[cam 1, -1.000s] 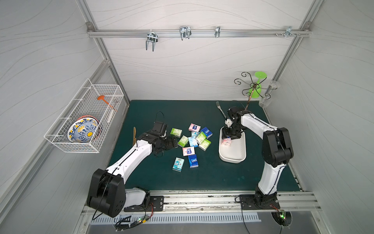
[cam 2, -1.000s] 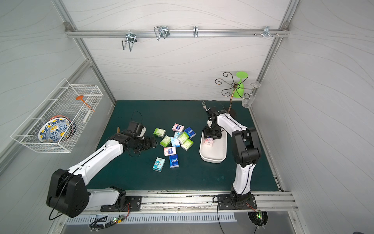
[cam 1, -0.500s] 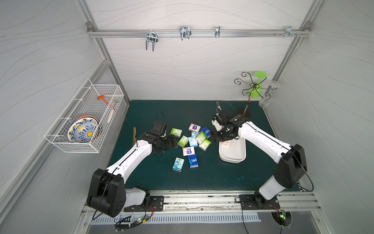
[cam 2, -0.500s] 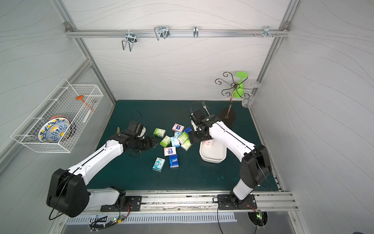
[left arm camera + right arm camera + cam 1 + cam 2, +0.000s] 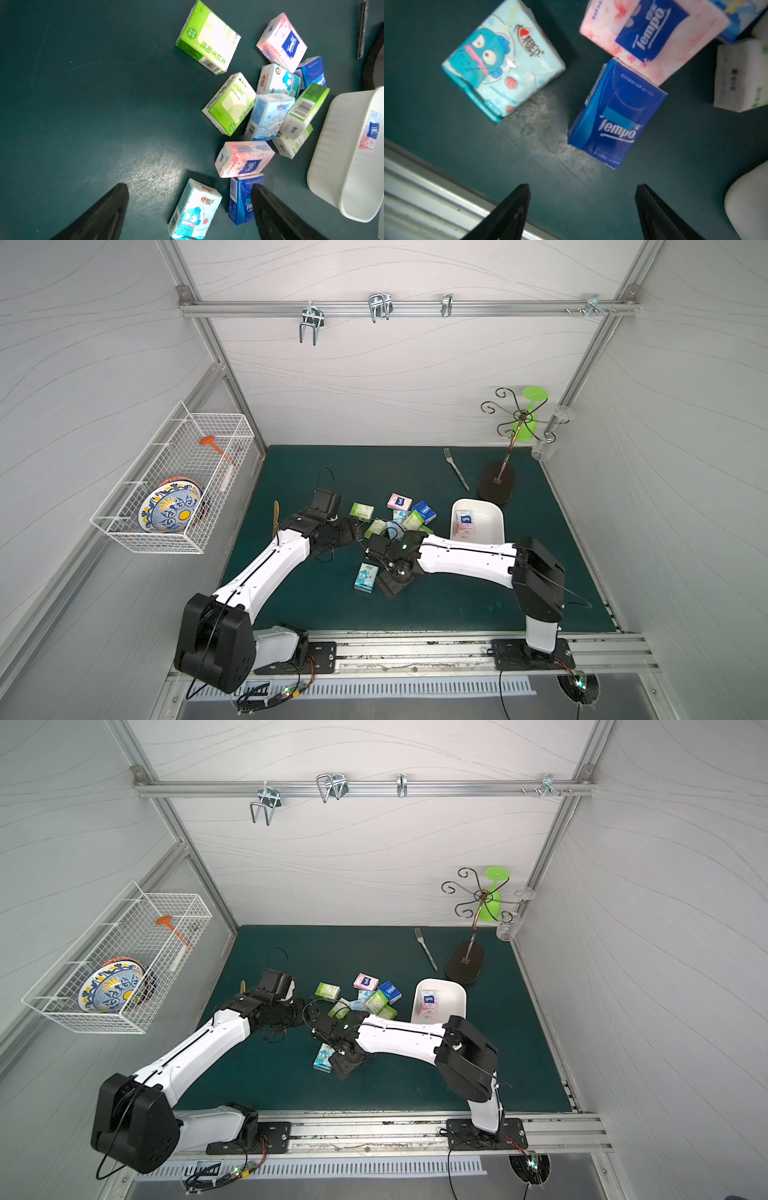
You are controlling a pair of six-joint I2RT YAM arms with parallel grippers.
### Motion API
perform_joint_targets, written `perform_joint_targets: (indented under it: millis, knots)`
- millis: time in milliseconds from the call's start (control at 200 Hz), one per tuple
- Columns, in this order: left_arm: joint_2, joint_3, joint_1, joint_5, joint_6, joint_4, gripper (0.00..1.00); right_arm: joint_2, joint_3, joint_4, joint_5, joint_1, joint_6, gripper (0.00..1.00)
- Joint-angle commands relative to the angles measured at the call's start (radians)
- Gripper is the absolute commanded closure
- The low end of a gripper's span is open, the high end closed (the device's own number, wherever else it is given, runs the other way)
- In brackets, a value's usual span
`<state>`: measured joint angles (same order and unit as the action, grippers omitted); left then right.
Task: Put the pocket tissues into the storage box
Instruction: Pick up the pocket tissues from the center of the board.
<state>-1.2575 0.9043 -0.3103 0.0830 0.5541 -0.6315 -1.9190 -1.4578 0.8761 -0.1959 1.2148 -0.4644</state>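
Several pocket tissues (image 5: 401, 514) lie clustered mid-mat in both top views, and a light blue packet (image 5: 366, 577) lies apart toward the front. The white storage box (image 5: 497, 516) stands right of them with pink packets (image 5: 464, 523) inside. My right gripper (image 5: 582, 187) hangs open and empty over the mat. Just beyond its tips lie a dark blue packet (image 5: 616, 114), the light blue one (image 5: 502, 62) and a pink one (image 5: 654, 35). My left gripper (image 5: 189, 187) is open and empty at the cluster's left side (image 5: 347, 529).
A fork (image 5: 456, 468) and a hook stand (image 5: 496, 487) with a green glass (image 5: 528, 414) are at the back right. A wire basket (image 5: 174, 489) holding a plate hangs on the left wall. The metal front rail (image 5: 425, 187) runs close to my right gripper.
My right arm has swung from over the storage box to the left and front, over the loose packets, and its jaws have opened wider. The left arm has shifted slightly to the left and front.
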Motion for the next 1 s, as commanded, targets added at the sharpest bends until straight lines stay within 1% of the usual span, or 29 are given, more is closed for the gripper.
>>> perform_joint_targets:
  millis: [0,130,360,540,640,685,840,890,996]
  knots:
    - [0.031,0.002,-0.001,-0.035,-0.006,-0.010,0.03,-0.029,-0.026,-0.009,-0.028,-0.007,-0.032,0.14]
    - [0.039,0.002,0.000,-0.062,-0.008,-0.015,0.03,-0.069,-0.031,-0.015,0.005,-0.020,-0.034,0.14]
    - [0.081,-0.022,0.018,-0.140,0.009,-0.013,0.03,-0.115,-0.032,-0.050,0.105,-0.091,-0.046,0.15]
    - [0.111,-0.037,0.070,-0.131,0.003,-0.022,0.03,-0.148,-0.038,-0.051,0.145,-0.114,-0.053,0.17]
    - [0.120,-0.041,0.078,-0.131,-0.003,-0.026,0.03,-0.153,-0.039,-0.051,0.147,-0.114,-0.051,0.23]
    - [0.121,-0.042,0.079,-0.129,-0.004,-0.024,0.03,-0.150,-0.037,-0.051,0.148,-0.114,-0.053,0.28]
    - [0.121,-0.046,0.078,-0.112,-0.002,-0.016,0.03,-0.136,-0.030,-0.050,0.143,-0.117,-0.057,0.49]
    - [0.121,-0.045,0.078,-0.108,-0.003,-0.015,0.03,-0.125,-0.025,-0.052,0.136,-0.116,-0.059,0.53]
    - [0.118,-0.040,0.079,-0.093,-0.011,-0.016,0.03,-0.083,-0.013,-0.046,0.128,-0.116,-0.063,0.54]
